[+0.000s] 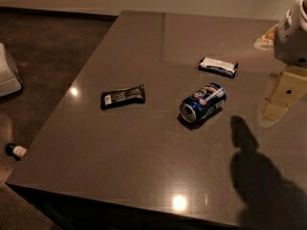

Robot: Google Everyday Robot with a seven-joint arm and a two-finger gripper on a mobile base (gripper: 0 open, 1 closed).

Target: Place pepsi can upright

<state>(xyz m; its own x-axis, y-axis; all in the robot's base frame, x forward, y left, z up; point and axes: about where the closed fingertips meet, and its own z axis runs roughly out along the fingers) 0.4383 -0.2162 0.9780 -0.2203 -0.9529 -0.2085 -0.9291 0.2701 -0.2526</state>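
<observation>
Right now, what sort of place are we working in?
Likely an indoor office or break area: a big polished dark table, a hard floor, and snacks laid out: the pepsi can on its side, a black wrapper and a black-and-white bar. The gripper hangs at the table's right side.

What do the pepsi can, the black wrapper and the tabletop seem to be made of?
Pepsi can, lying on its side: metal, probably aluminium; glossy printed blue wall, bare silver end. Black wrapper: likely plastic film, crinkled, glinting. Table: polished stone or laminate, unclear; it mirrors lights. The gripper hangs at the right edge, apart from the can.
</observation>
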